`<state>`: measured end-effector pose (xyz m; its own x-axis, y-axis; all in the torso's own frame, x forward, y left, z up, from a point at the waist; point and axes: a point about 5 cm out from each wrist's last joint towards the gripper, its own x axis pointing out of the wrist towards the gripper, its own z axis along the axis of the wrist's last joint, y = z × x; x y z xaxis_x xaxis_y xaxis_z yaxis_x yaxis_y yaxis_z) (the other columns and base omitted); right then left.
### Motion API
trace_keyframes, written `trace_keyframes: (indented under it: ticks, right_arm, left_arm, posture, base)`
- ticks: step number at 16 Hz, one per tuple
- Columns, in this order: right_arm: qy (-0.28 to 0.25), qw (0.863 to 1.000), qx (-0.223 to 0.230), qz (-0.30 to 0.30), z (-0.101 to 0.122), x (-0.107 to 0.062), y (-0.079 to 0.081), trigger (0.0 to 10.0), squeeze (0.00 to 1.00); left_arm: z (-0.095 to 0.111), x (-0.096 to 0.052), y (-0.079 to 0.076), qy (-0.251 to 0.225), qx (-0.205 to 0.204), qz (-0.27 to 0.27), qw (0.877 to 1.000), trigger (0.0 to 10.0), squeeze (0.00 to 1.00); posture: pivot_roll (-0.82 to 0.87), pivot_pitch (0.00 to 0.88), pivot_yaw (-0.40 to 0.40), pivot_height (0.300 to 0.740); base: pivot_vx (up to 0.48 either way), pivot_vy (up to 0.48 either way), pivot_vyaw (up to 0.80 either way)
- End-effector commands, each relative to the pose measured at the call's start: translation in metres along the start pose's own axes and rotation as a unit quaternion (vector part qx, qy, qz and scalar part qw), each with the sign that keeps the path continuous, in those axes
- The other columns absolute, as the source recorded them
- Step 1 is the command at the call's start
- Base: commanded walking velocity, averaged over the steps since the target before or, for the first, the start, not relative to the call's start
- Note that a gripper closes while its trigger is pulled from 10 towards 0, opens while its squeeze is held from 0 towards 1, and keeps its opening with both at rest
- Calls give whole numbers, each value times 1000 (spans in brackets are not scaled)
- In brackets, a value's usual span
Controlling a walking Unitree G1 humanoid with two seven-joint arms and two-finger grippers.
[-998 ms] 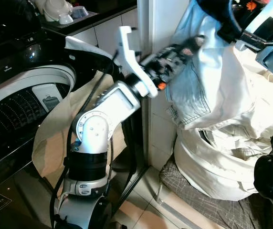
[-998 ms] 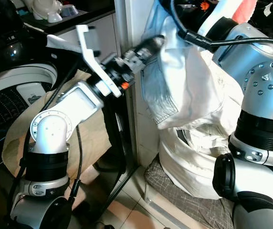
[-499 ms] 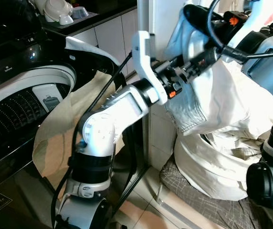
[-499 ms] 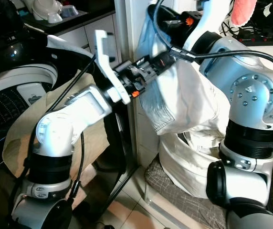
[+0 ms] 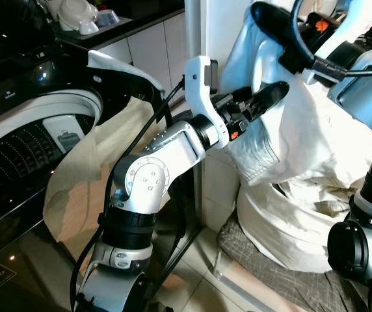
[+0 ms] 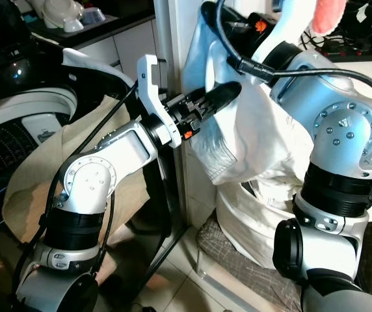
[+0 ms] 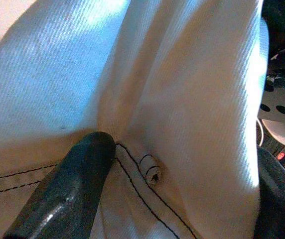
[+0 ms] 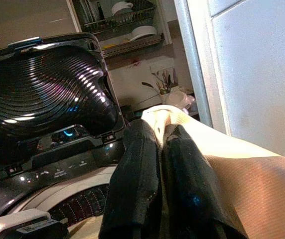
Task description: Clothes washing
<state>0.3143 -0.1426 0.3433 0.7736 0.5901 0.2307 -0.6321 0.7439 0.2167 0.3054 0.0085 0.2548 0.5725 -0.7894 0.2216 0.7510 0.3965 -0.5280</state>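
Pale cream garment point(image 5: 309, 143) hanging, bunched, beside open washing machine point(image 5: 30, 143).

My left gripper point(image 5: 274, 93) pokes into the jeans point(image 5: 264, 140) that hang right in front of me. My right gripper point(image 8: 157, 149) pinches the top edge of the jeans from the side. Under my jaws sits a pile of clothes point(image 5: 290, 227). Off to the left of my jaws is the open washer point(image 5: 23, 149), with a cloth point(image 5: 88, 175) draped over its rim.

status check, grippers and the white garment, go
Right gripper shut on white garment, held high. Left gripper pressed into its folds, fingers spread. Beige cloth draped over washing machine rim.
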Motion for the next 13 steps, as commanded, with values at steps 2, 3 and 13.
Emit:
trace_keyframes:
  ticks: [2,3,13]
  right_arm:
    - [-28,999,-20,42,16,2,18,0,0]
    - [-28,999,-19,42,16,2,18,0,0]
    - [-28,999,-22,34,17,0,15,0,0]
  left_arm:
    - [-7,1,-4,11,-15,-11,1000,0,0]
    - [-6,1,-4,11,-14,-11,1000,0,0]
    - [-1,0,-1,-3,-23,-8,1000,0,0]
  posture:
    - [-149,0,101,740]
    - [-148,0,101,740]
    - [-148,0,104,740]
  base:
    - [0,0,0]
    - [0,0,0]
    - [0,0,0]
